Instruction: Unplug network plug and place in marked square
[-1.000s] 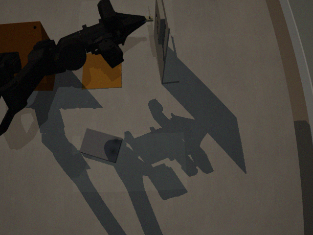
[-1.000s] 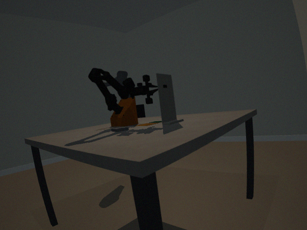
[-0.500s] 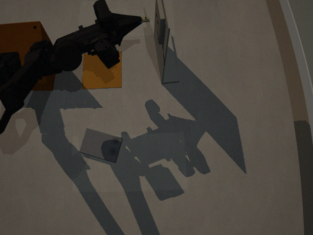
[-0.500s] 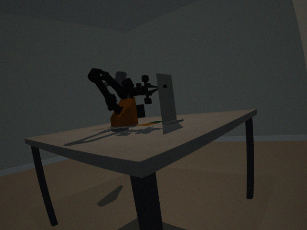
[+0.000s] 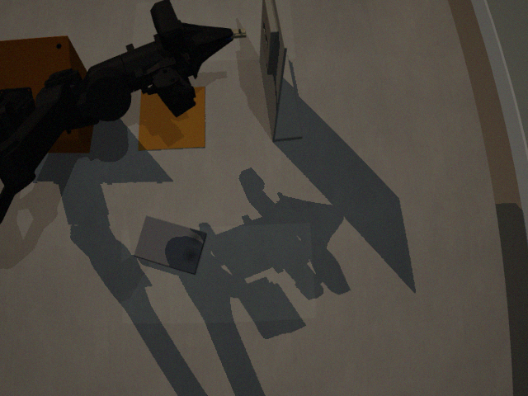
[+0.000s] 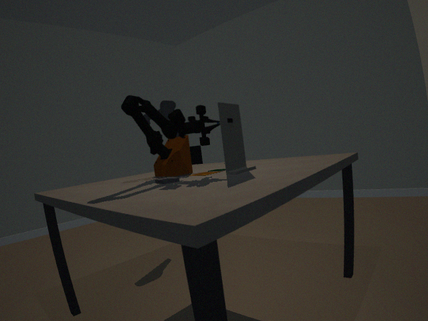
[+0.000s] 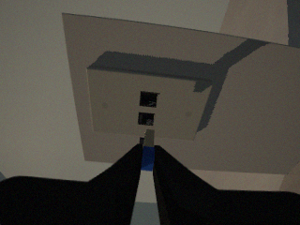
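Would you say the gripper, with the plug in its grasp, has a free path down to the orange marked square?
Probably yes. The gripper is shut on the plug, which sits apart from the upright panel. The marked square lies beneath the arm, nothing standing on its visible part.
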`<state>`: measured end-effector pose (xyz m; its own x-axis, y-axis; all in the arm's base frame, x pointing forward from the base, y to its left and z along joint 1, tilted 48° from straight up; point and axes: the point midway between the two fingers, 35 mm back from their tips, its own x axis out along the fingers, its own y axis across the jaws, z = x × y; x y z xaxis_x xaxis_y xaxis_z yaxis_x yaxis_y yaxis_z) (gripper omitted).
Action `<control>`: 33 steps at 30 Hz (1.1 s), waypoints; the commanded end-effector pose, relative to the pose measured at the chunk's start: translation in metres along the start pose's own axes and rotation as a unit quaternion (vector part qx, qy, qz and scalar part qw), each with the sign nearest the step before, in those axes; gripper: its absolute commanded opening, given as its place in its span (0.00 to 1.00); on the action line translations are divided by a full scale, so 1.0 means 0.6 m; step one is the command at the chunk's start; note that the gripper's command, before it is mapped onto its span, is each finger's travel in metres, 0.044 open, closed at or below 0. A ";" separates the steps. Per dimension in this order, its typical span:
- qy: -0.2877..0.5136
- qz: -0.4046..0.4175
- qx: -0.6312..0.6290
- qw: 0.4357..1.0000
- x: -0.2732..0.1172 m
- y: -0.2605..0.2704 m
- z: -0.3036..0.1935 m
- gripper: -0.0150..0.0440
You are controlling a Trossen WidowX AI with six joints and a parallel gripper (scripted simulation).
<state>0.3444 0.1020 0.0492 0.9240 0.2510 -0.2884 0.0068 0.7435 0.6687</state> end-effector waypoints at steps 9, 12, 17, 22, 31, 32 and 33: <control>0.000 -0.003 0.002 1.000 -0.013 -0.002 -0.004 0.25; 0.000 -0.003 0.002 1.000 -0.016 -0.002 -0.005 0.25; 0.000 -0.003 0.002 1.000 -0.021 -0.002 -0.006 0.25; 0.000 -0.003 0.002 1.000 -0.026 -0.002 -0.007 0.25; 0.000 -0.003 0.002 1.000 -0.035 -0.002 -0.009 0.25; 0.000 -0.003 0.002 1.000 -0.036 -0.002 -0.010 0.25; 0.000 -0.003 0.002 1.000 -0.036 -0.002 -0.010 0.25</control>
<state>0.3249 0.1003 0.0512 0.9236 0.2509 -0.2897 0.0073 0.7442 0.6679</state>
